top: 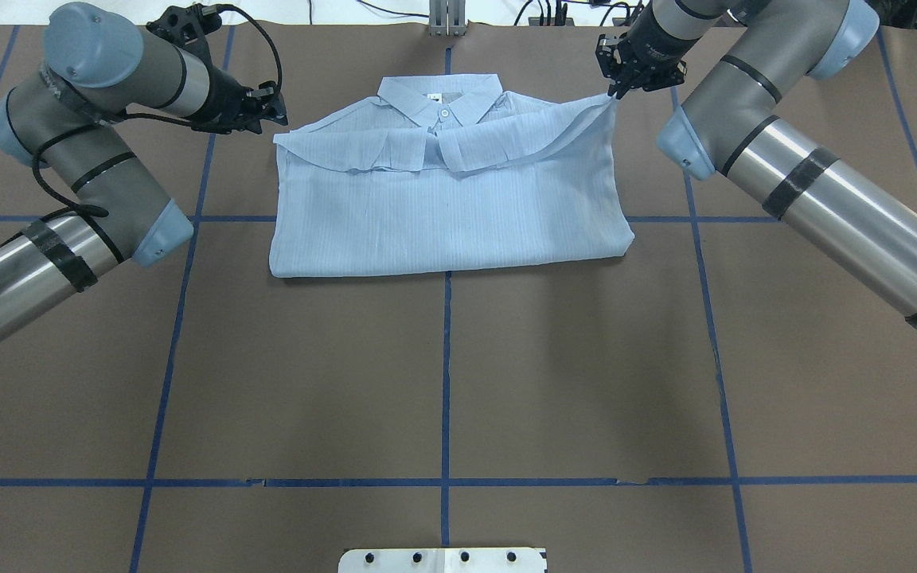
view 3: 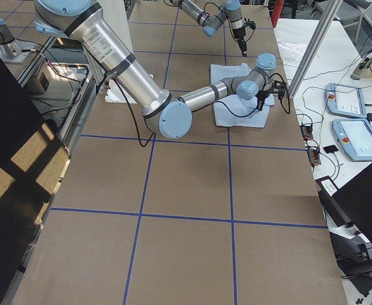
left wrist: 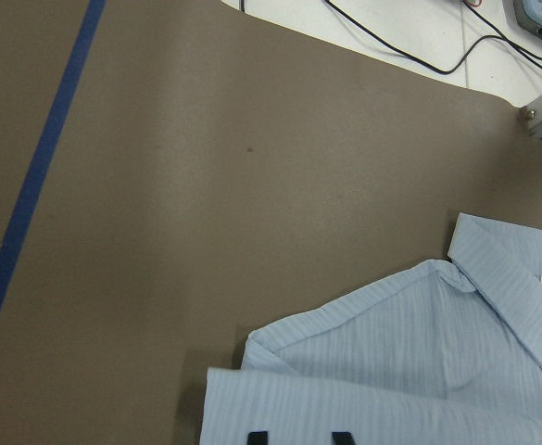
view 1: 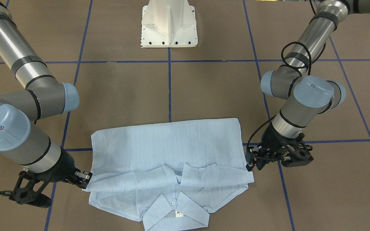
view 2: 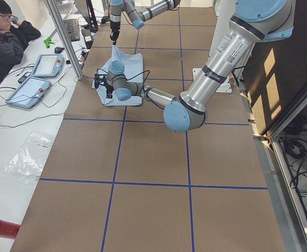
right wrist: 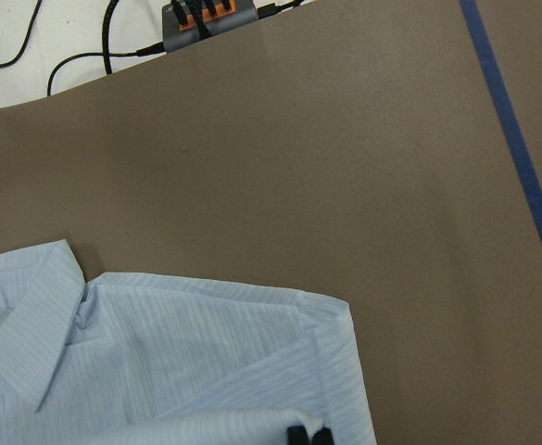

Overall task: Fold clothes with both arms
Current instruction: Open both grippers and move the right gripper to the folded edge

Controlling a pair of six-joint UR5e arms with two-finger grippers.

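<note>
Shirt [top: 442,199] folded flat; right gripper [top: 614,91] pinching lifted corner, left gripper [top: 271,119] parted beside edge.

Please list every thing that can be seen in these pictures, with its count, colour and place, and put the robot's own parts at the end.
shirt: one, light blue, finely striped, folded on the table's far middle, collar away from the robot.
table: one, brown top with blue tape grid.
pedestal base: one, white, at the robot's edge of the table.
tablets: two, grey with blue screens, on the white side bench.
person: one, dark jacket, seated at that bench.
plastic bag: one, clear, on the bench.
left gripper: one, black, at the shirt's left shoulder edge; slightly open.
right gripper: one, black, fingers pinching the raised right corner of the shirt.
</note>
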